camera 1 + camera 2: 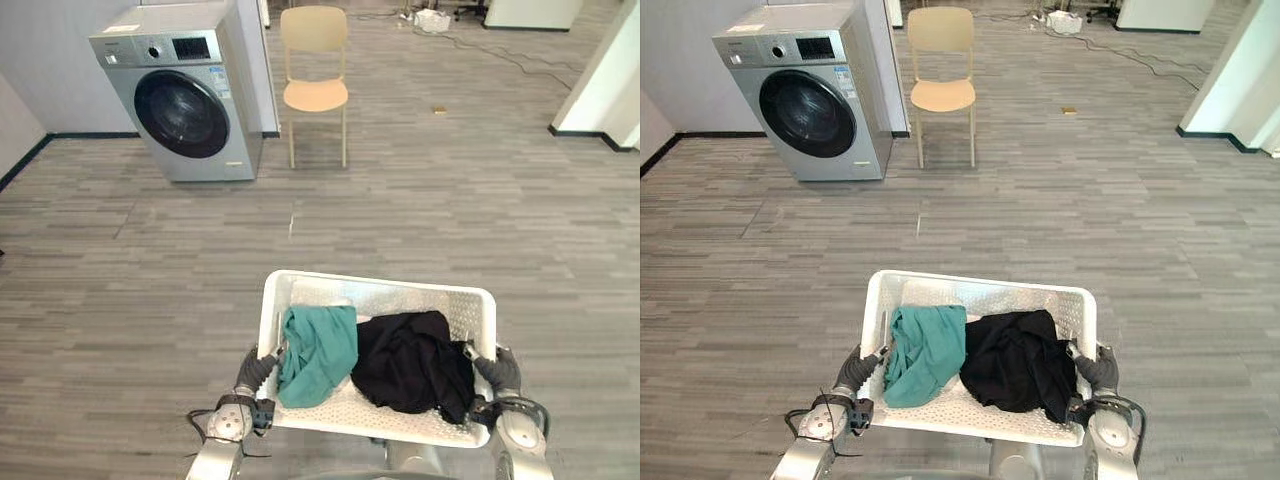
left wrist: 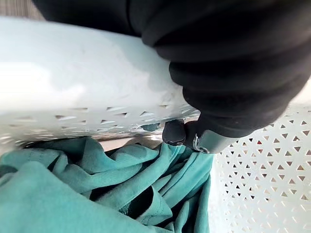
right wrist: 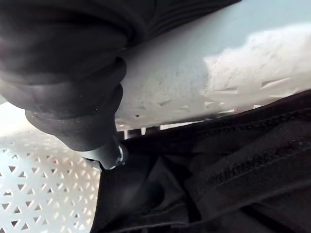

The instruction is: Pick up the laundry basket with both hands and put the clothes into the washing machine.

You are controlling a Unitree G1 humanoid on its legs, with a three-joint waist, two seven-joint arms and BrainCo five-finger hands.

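A white perforated laundry basket (image 1: 380, 282) hangs low in front of me above the floor. A teal garment (image 1: 318, 352) lies in its left half and a black garment (image 1: 412, 362) in its right half. My left hand (image 1: 255, 368) grips the basket's left rim; in the left wrist view its thumb (image 2: 175, 132) hooks over the rim (image 2: 73, 87) above the teal cloth (image 2: 97, 189). My right hand (image 1: 497, 370) holds the right rim the same way, thumb (image 3: 109, 154) inside by the black cloth (image 3: 218, 170). The silver washing machine (image 1: 185, 95) stands far left, its round door closed.
A beige chair (image 1: 315, 70) stands just right of the washer. A white wall corner (image 1: 610, 80) juts in at the far right. Cables (image 1: 480, 45) and a small object (image 1: 439, 110) lie on the floor at the back. Open wooden floor stretches between me and the washer.
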